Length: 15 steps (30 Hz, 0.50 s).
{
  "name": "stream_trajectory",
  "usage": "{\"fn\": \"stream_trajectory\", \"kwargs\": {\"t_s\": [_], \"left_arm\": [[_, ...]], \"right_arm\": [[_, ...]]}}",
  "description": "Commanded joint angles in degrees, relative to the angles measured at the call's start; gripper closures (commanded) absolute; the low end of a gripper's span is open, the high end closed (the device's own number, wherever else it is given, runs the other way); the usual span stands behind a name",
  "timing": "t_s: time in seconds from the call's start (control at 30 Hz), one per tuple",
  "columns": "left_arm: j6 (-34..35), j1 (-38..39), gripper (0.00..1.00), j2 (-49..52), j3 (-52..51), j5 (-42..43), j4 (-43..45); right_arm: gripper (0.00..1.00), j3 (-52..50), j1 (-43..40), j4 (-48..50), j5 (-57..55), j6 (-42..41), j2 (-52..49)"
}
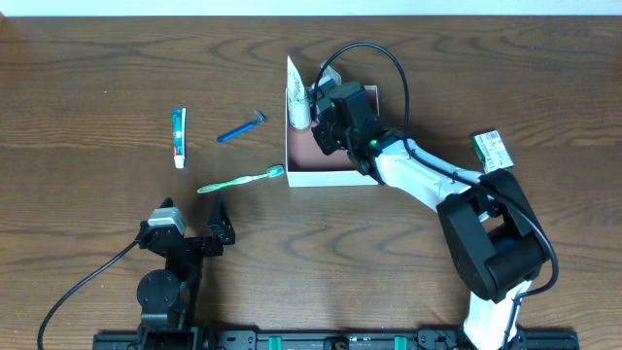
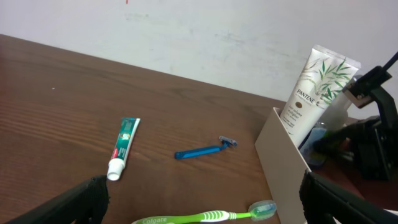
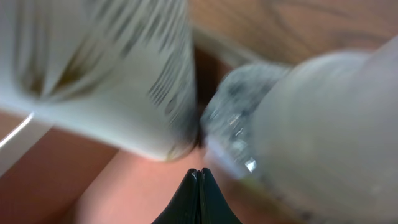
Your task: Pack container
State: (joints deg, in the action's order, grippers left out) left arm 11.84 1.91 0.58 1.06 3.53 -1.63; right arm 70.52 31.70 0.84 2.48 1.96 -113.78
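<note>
The container (image 1: 321, 178), a square white-walled box with a pinkish floor, sits mid-table; its side wall shows in the left wrist view (image 2: 283, 155). A white Pantene tube (image 1: 299, 105) leans in its far left corner, also seen from the left wrist (image 2: 316, 87). My right gripper (image 1: 326, 122) is inside the container. Its fingers (image 3: 200, 177) are shut with nothing between them, well above the floor (image 3: 124, 186), between the tube (image 3: 106, 68) and a pale bottle (image 3: 323, 124). My left gripper (image 1: 219, 226) is open and empty (image 2: 202, 193) near the table's front left.
A green toothbrush (image 1: 241, 180) lies left of the container, close before my left gripper (image 2: 205, 217). A blue razor (image 1: 241, 127) (image 2: 205, 150) and a toothpaste tube (image 1: 179, 136) (image 2: 124, 146) lie further left. A green-and-white soap box (image 1: 493, 149) lies at the right.
</note>
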Motion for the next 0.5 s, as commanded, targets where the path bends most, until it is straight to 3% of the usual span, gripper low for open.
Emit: {"fn": "stream_trajectory", "kwargs": {"t_s": [0.0,0.2,0.47], "left_arm": [[-0.1,-0.3,0.02,-0.3,-0.8,0.5,-2.2],[-0.1,-0.3,0.02,-0.3,-0.8,0.5,-2.2],[-0.1,-0.3,0.02,-0.3,-0.8,0.5,-2.2]], "right_arm": [[0.99,0.0,1.4,-2.6,-0.5,-1.2,5.6],[0.96,0.0,2.4,-12.6,-1.0,-3.0,17.2],[0.63,0.0,0.4,-28.6,-8.4,-9.3,31.0]]}}
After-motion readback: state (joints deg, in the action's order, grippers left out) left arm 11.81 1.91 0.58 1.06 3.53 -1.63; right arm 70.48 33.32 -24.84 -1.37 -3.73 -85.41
